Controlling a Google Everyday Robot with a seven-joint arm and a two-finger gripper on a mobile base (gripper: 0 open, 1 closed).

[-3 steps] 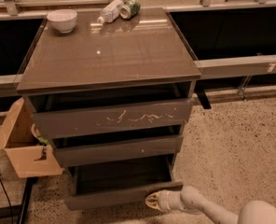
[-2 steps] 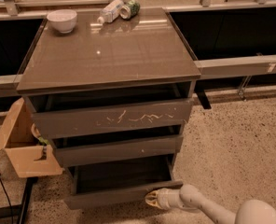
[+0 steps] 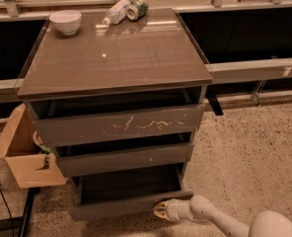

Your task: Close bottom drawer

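Note:
The bottom drawer (image 3: 111,208) is the lowest of three grey-brown drawers in the cabinet (image 3: 116,53). It stands pulled out, with its dark floor (image 3: 131,184) showing behind its plain front panel. My gripper (image 3: 161,211) comes in from the lower right on a white arm and sits against the right part of that front panel, at its lower edge.
Above are the middle drawer front (image 3: 124,158) and the wide scratched top drawer front (image 3: 119,125), both partly out. A white bowl (image 3: 66,21), a plastic bottle (image 3: 116,11) and a green can (image 3: 137,8) lie on the cabinet top. A cardboard box (image 3: 22,154) stands to the left on speckled floor (image 3: 244,147).
The gripper has stayed at the drawer's right front. The drawer's opening looks about the same.

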